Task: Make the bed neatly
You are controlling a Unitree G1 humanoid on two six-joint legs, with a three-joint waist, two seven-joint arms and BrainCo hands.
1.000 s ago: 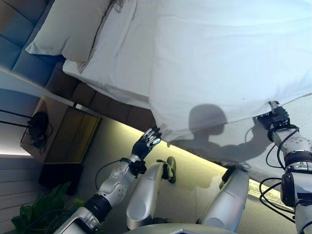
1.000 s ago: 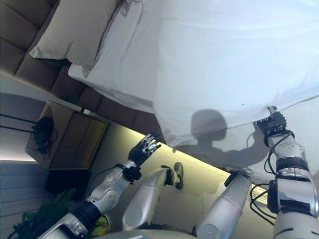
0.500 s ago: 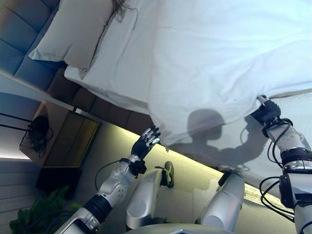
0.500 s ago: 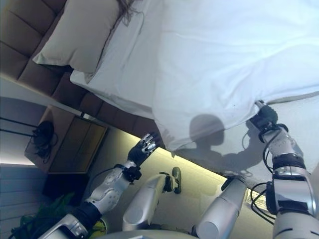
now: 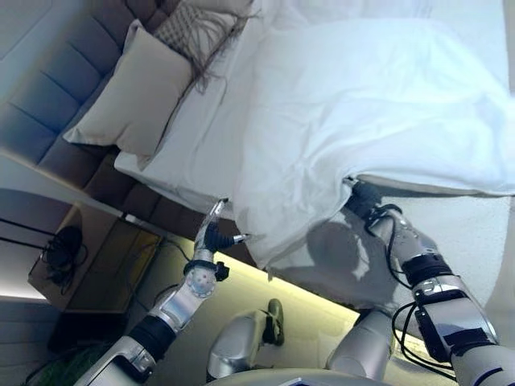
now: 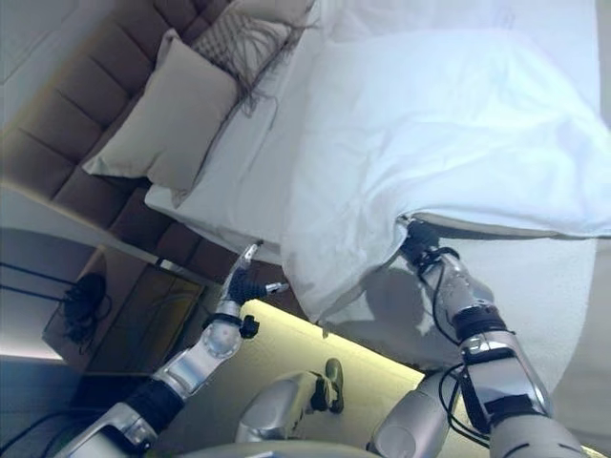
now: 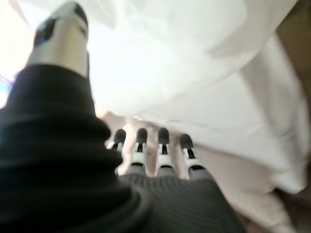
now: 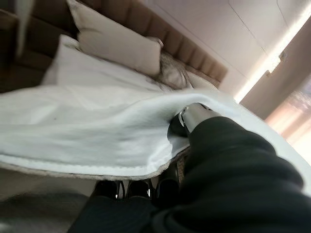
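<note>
A white duvet (image 5: 386,104) lies rumpled across the bed over a white sheet (image 5: 201,145). My right hand (image 5: 364,199) is shut on the duvet's near edge: in the right wrist view the thumb (image 8: 194,116) lies on top of the duvet (image 8: 87,131) and the fingers are curled under its hem. My left hand (image 5: 213,236) is up at the bed's side beside the duvet's hanging corner (image 5: 269,249), holding nothing. In the left wrist view its fingers (image 7: 163,145) are straight and point at the white bedding.
A beige pillow (image 5: 137,92) and a patterned fringed cushion (image 5: 197,28) lean on the padded headboard (image 5: 56,88). A wooden nightstand (image 5: 96,257) with a dark object (image 5: 64,241) stands by the bed's head. A lit strip (image 5: 322,285) runs under the bed's side.
The camera has shifted. My right hand has carried the duvet's edge up towards the headboard, bunching the duvet. My left hand has risen to the bed's side by the duvet's corner.
</note>
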